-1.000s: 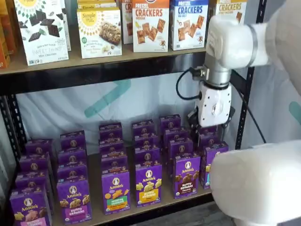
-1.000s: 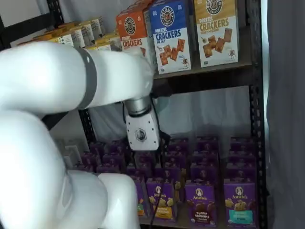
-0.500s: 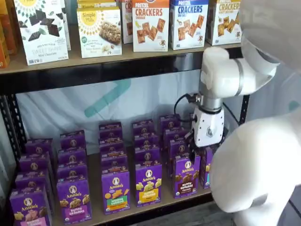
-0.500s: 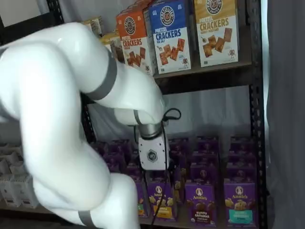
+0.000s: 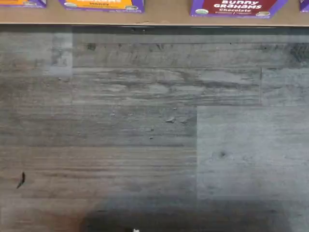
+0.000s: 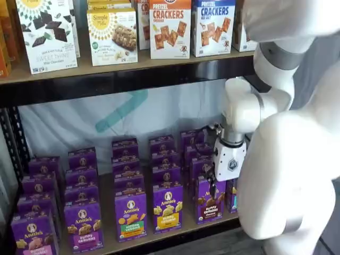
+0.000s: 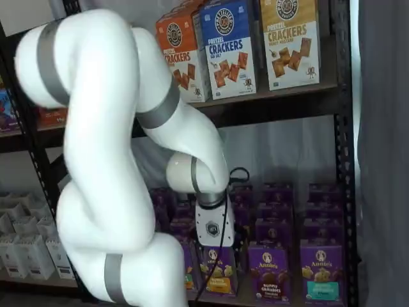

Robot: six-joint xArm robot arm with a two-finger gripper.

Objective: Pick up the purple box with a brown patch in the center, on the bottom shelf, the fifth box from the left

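Hangs low in front of the right part of the rack, as the white-bodied two-finger gripper (image 6: 219, 184) with short black fingers pointing down. Stands released, jaws at their widest, with nothing between them. The fingers themselves are hard to make out in both shelf views, dark against dark cartons. Sits just above and in front of the small upright purple box (image 6: 210, 201) with a round white logo, dark brown bunny cookies at centre and white lettering. No telling from these angles whether touching it or apart.

Stands upright at the front edge of the tan board bottom shelf (image 6: 109, 211) of the black metal rack, that purple box, first in its file, with more purple cartons lined up behind. Shows in a shelf view as well (image 7: 268, 275), clear of the gripper (image 7: 216, 251) there, a little to the side. Appears in the wrist view only as a dark strip reading "Bunny Grahams Chocolate" (image 5: 236, 7), set on the shelf edge (image 5: 159, 18).

Next to it, towards the middle of the rack, a purple carton with yellow crackers and a yellow band (image 6: 168, 207).

Beyond the shelf edge in the wrist view, grey wood-plank floor (image 5: 145, 121).

Higher up, on the upper board, an orange pretzel-cracker box (image 6: 170, 27) and a blue one (image 6: 213, 26).

Filling the right of a shelf view, the bulky white arm (image 6: 289, 159).
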